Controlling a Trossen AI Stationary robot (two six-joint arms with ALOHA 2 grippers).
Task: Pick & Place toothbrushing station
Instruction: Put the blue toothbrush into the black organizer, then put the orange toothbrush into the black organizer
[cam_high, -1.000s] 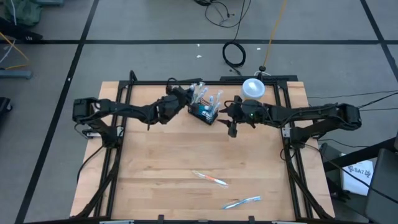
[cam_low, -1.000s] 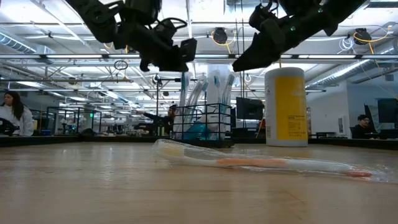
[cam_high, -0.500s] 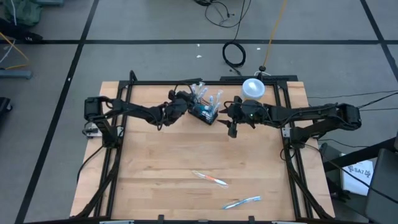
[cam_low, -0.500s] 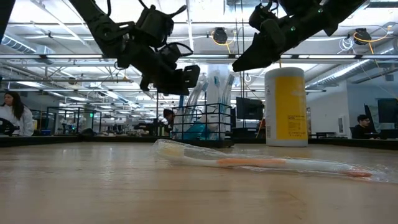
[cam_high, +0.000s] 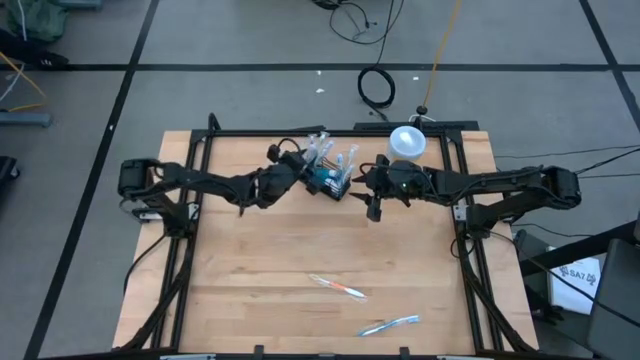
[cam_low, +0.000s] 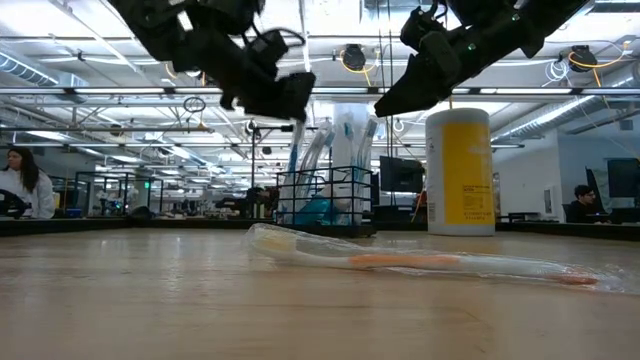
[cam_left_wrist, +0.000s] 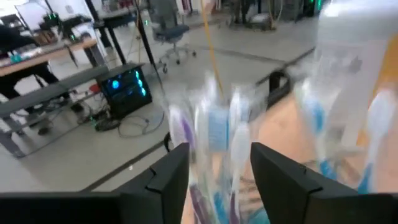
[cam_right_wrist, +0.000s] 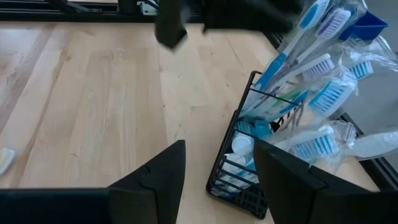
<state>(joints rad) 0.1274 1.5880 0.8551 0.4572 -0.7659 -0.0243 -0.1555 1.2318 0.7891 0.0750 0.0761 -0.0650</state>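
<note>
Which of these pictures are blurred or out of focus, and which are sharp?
Left wrist view: the wrapped toothbrushes are smeared by blur. Low view: the near toothbrush lies soft, out of focus, while the yellow cup is clearer. Right wrist view: the basket is sharp. High view: evenly sharp.

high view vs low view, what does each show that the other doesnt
Only the high view shows two wrapped toothbrushes lying apart on the table: one nearer the middle, one nearer the front edge. It also shows both arms whole and a black cable coil on the floor.

Only the low view shows the cup's yellow side and people at desks behind the table.

Both show the basket holding upright toothbrushes, with the left gripper and the right gripper on either side of it.
</note>
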